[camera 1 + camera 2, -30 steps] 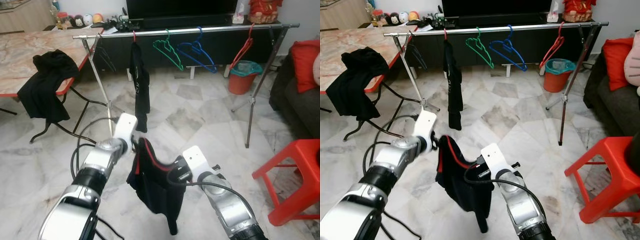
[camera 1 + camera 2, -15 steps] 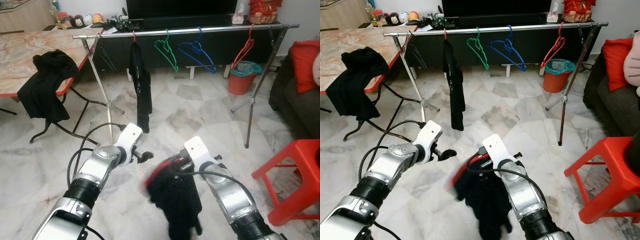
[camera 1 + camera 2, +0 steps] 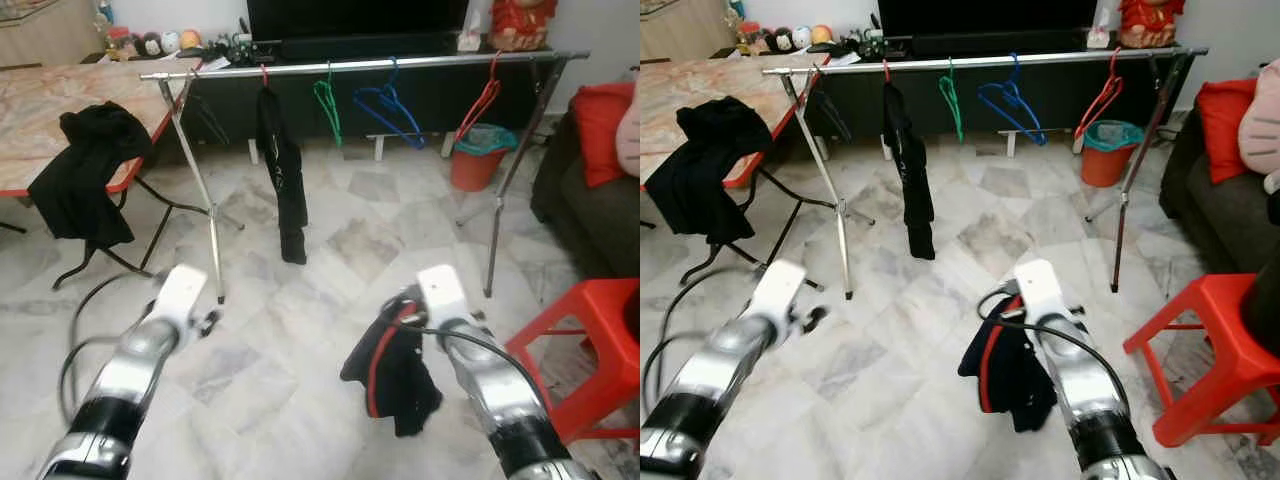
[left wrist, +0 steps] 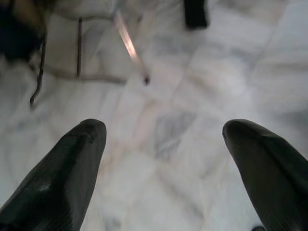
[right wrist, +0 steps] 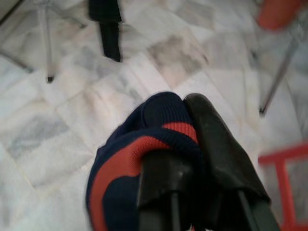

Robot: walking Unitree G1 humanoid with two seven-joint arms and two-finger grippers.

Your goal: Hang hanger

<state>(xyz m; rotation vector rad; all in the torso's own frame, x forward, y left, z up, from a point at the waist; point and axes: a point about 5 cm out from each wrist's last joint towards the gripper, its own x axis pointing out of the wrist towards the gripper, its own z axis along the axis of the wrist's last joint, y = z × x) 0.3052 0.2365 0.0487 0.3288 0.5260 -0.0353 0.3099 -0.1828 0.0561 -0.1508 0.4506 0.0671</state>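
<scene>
My right gripper is shut on a dark navy garment with red trim, which hangs from it low over the floor, in front of the rack. The right wrist view has both black fingers pinched on the garment's red-edged fold. My left gripper is open and holds nothing; it hangs low at the left, its fingers spread over bare marble. The steel clothes rack stands ahead with a black garment on a red hanger, a green hanger, a blue hanger and a red hanger.
A red plastic stool stands close on my right, with a dark sofa and red cushion behind it. A red bin sits beyond the rack. At the left a table carries a draped black cloth. The rack's legs reach the floor.
The left gripper has come off the garment and drawn back to the left. The right gripper has carried the garment to the right, where it hangs alone.
</scene>
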